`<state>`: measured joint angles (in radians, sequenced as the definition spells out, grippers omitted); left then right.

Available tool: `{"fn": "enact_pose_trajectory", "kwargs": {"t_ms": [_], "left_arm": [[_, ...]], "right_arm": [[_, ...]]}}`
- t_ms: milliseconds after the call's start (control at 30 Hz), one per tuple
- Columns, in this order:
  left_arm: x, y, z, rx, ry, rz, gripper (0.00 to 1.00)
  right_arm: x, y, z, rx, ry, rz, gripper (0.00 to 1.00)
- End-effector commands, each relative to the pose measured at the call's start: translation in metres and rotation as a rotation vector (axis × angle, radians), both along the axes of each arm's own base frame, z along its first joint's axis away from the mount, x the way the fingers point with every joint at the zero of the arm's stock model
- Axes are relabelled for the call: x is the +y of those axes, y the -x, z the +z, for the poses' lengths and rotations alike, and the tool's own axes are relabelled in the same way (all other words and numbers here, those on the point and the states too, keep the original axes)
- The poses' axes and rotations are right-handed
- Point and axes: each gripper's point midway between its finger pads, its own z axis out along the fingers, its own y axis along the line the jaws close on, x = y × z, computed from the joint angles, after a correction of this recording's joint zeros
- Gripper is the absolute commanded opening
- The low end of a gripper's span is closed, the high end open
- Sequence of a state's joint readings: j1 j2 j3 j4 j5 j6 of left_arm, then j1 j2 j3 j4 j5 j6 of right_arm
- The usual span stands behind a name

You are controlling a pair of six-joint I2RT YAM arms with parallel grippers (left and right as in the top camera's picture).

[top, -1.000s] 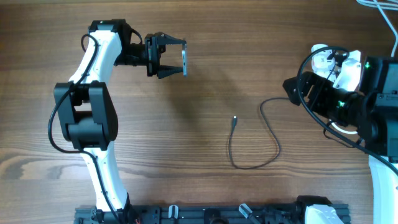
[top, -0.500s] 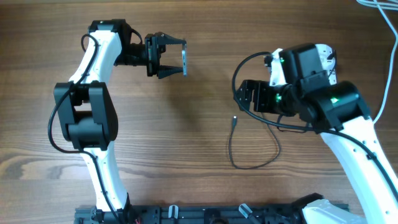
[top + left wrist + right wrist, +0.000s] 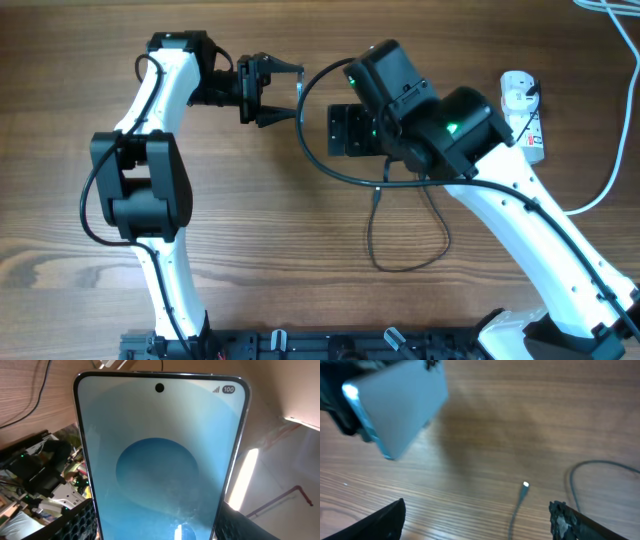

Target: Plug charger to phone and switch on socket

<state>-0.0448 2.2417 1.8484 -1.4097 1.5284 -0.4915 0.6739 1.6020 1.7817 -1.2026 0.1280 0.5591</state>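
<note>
My left gripper [image 3: 285, 92] is shut on the phone [image 3: 298, 96] and holds it edge-on above the table at the back left. In the left wrist view the phone's cyan screen [image 3: 160, 460] fills the frame between my jaws [image 3: 157, 522]. My right gripper [image 3: 336, 131] is open and empty, just right of the phone. In the right wrist view its jaws [image 3: 477, 520] hang over the charger tip [image 3: 524, 487], with the phone's grey back [image 3: 400, 405] at upper left. The charger [image 3: 378, 192] lies looped on the table. The socket [image 3: 528, 125] lies at the right.
The socket's white cord [image 3: 610, 170] runs along the right edge of the wooden table [image 3: 250, 250]. The right arm [image 3: 450, 125] spans the middle of the table above part of the cable. A black rail [image 3: 330, 345] lines the front edge.
The right arm has swung from the right edge leftward to the table's middle, uncovering the socket and ending near the phone. The left gripper with the phone has barely shifted.
</note>
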Motion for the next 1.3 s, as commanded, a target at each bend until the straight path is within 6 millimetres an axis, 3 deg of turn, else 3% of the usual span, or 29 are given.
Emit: {"fn": "enact_pose_trajectory", "kwargs": {"t_ms": [0,100,200,333,567,767,867,1067,1167,1267], "left_arm": [[-0.011,0.008,0.025,-0.052,0.048,-0.018,0.69],[-0.013,0.009,0.025,-0.052,0.047,-0.024,0.69],[-0.013,0.010,0.024,-0.052,0.044,-0.025,0.69],[-0.015,0.010,0.021,-0.066,0.030,-0.033,0.69],[-0.014,0.009,0.011,-0.064,-0.026,-0.041,0.69],[-0.014,0.008,0.011,-0.078,-0.025,-0.041,0.69],[-0.014,0.008,0.011,-0.078,-0.025,-0.041,0.69],[-0.014,0.008,0.011,-0.079,-0.025,-0.041,0.69],[-0.014,0.008,0.011,-0.079,-0.025,-0.041,0.69],[-0.014,0.008,0.011,-0.079,-0.025,-0.041,0.69]], "right_arm": [[0.017,-0.008,0.013,-0.058,-0.052,-0.025,0.93],[0.037,-0.007,0.019,-0.089,-0.100,-0.005,0.93],[0.049,-0.009,0.008,-0.074,-0.091,0.010,0.93],[0.059,-0.016,-0.008,-0.048,-0.080,-0.002,0.93],[0.071,-0.031,-0.005,-0.096,-0.117,-0.006,0.91],[0.072,-0.039,-0.027,-0.060,-0.092,-0.064,0.89],[0.075,-0.045,-0.022,-0.093,-0.106,-0.071,0.83],[0.078,-0.055,-0.026,-0.124,-0.084,-0.064,0.80],[0.077,-0.059,-0.029,-0.137,-0.068,-0.074,0.68],[0.077,-0.062,-0.041,-0.128,-0.032,-0.070,0.67]]}}
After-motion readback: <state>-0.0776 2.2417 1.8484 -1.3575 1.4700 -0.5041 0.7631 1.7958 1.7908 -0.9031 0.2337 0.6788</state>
